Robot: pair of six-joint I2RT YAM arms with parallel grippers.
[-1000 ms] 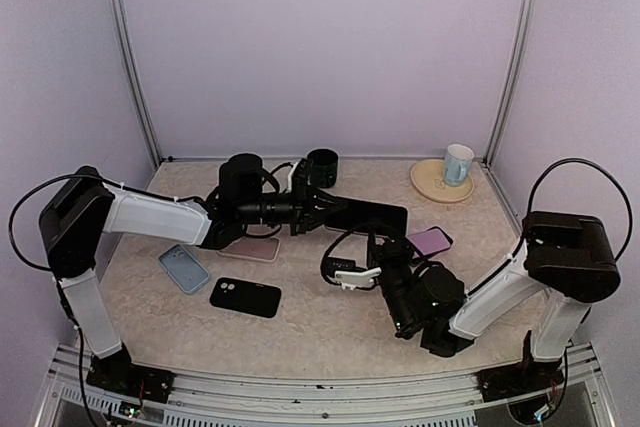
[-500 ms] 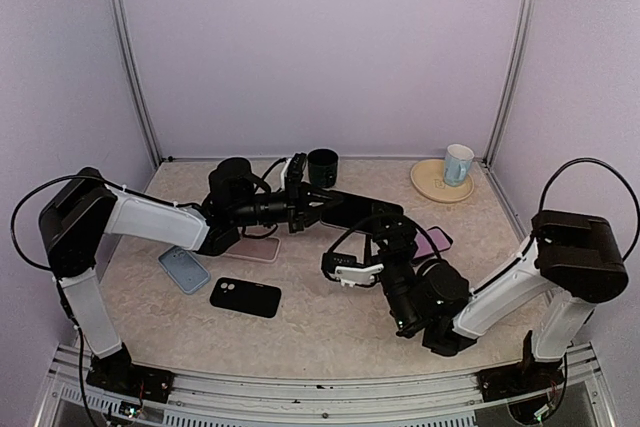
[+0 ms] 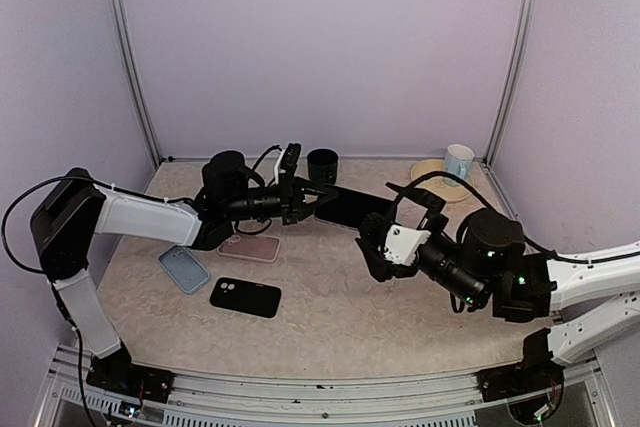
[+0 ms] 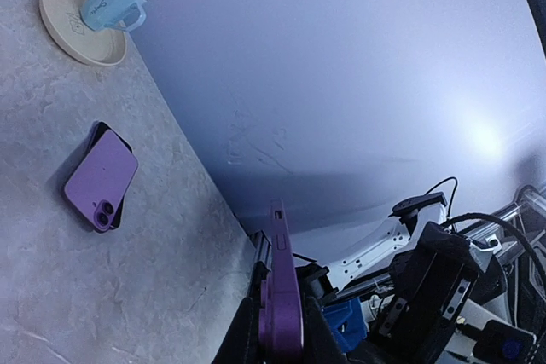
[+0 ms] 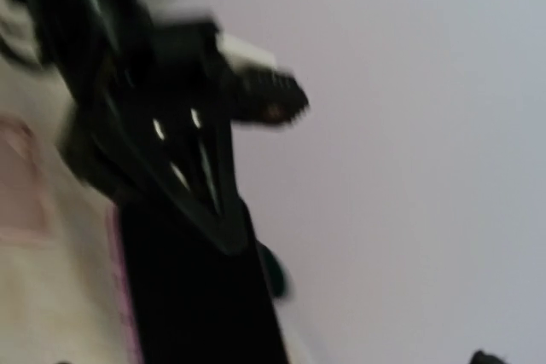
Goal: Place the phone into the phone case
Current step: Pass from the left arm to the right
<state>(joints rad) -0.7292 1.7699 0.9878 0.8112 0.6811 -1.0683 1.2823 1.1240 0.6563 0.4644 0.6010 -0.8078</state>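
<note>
left tool (image 3: 306, 197): clamped together on the left end of the phone, reaching in from the left over the far middle of the bench
phone (image 3: 352, 209): up in the air, clear of the bench, with its dark screen facing up in the top view and its long side running left to right; the left wrist view shows it edge-on between the fingers, with a purple rim
right tool (image 3: 374, 245): fingers apart with nothing between them, just beside the phone's right end on its near side; I cannot tell whether it touches the phone
right wrist view: blurred, but it shows the left tool gripping the dark phone, which has a pinkish edge along one side
pink case (image 3: 250, 247): flat on the bench under the left arm and partly hidden by it
blue case (image 3: 183, 269): flat and lying at a slant, to the left of the pink case and a little nearer
black case (image 3: 245, 297): flat, nearer than the pink case, with a camera opening at its left end
purple item (image 4: 101, 178): seen from the left wrist, flat on the bench with two camera rings showing and a dark layer beneath; I cannot tell whether it is a phone or a case
black cup (image 3: 322, 164): upright at the far edge, just behind the held phone
plate (image 3: 425, 169): in the far right corner
mug (image 3: 459, 160): light blue, standing on the plate
bench (image 3: 330, 332): mottled beige
</note>
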